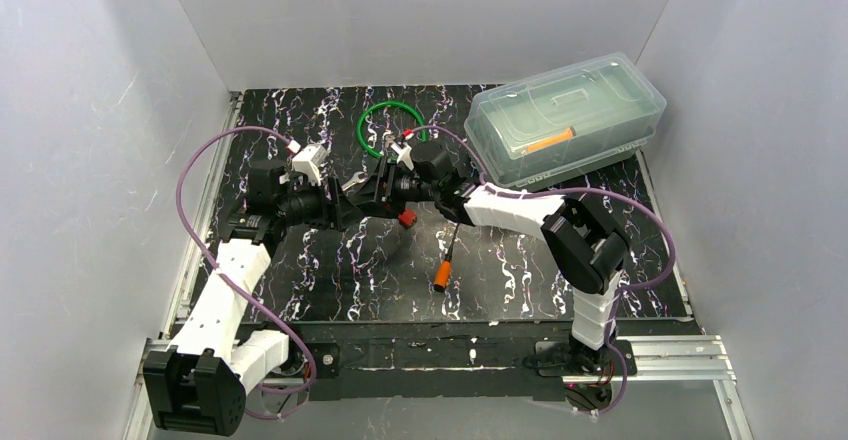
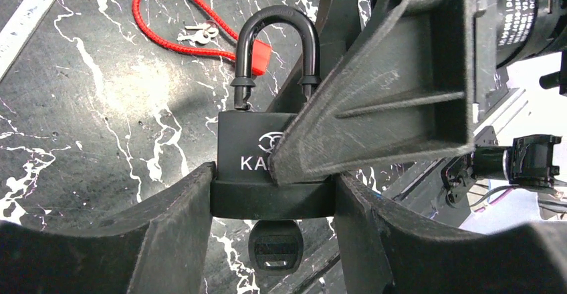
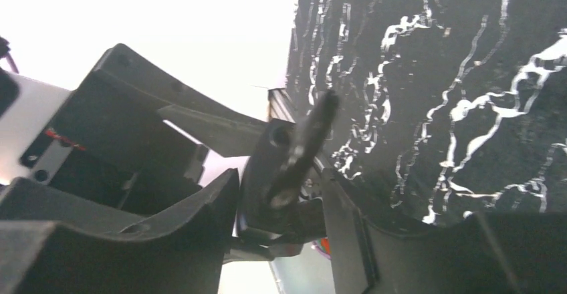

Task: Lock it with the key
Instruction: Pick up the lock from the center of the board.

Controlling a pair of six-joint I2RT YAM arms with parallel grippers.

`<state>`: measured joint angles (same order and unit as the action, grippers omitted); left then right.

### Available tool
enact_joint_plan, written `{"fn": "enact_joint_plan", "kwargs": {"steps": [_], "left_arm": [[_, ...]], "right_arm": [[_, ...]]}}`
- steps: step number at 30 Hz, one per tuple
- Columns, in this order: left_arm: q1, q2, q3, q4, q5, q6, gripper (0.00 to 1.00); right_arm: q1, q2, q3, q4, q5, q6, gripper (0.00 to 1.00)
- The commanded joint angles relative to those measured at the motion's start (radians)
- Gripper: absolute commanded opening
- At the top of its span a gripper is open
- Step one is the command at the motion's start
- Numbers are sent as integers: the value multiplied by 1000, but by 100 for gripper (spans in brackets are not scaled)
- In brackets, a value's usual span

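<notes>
A black padlock (image 2: pixel 244 143) is held above the table, and my left gripper (image 2: pixel 274 197) is shut on the base of its body from both sides. Its shackle (image 2: pixel 277 20) is raised, the left leg clear of the body. The black key (image 2: pixel 275 247) sticks out of the underside. My right gripper (image 3: pixel 284 207) comes from the opposite side with both fingers against the padlock (image 3: pixel 267 194); one finger (image 2: pixel 388 100) covers its front face. From above, the two grippers meet at the padlock (image 1: pixel 368 192) in mid-table.
A red cord (image 2: pixel 180 40) with small spare keys (image 2: pixel 199 33) and a wrench (image 2: pixel 30 10) lie on the mat. An orange-handled screwdriver (image 1: pixel 445 260) lies in front, a green ring (image 1: pixel 390 125) behind, and a clear lidded box (image 1: pixel 565 120) at the back right.
</notes>
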<state>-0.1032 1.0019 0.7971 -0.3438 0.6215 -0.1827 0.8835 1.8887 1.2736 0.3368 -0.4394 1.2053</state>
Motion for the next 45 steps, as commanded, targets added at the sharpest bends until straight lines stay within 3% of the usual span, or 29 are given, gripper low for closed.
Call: {"fn": "enact_joint_plan", "kwargs": {"steps": [1,12,14,20,25,30,36,41,45], "left_arm": [[-7,-33,27,67,83,1,1],[-10,-57,105,-192,230,163,88],[-11,-69,123,-248,276,177,98],[-11,-106,181,-400,322,273,98],[-11,-41,291,-545,310,418,98],[-11,40,393,-666,401,550,98],[-17,69,437,-683,443,595,98],[-67,118,433,-668,523,587,98],[-169,107,384,-524,488,474,98]], "right_arm": [[15,-9,-7,155,-40,63,51],[-54,-118,-69,114,-30,-36,5],[-75,-135,-71,93,-32,-70,1],[-97,-198,-74,52,-85,-245,1],[-97,-276,-89,59,-260,-468,1],[-97,-348,-40,-172,-455,-808,1],[-97,-431,-26,-472,-584,-1151,1],[-88,-453,-14,-581,-664,-1273,1],[-70,-458,-11,-613,-701,-1308,1]]}}
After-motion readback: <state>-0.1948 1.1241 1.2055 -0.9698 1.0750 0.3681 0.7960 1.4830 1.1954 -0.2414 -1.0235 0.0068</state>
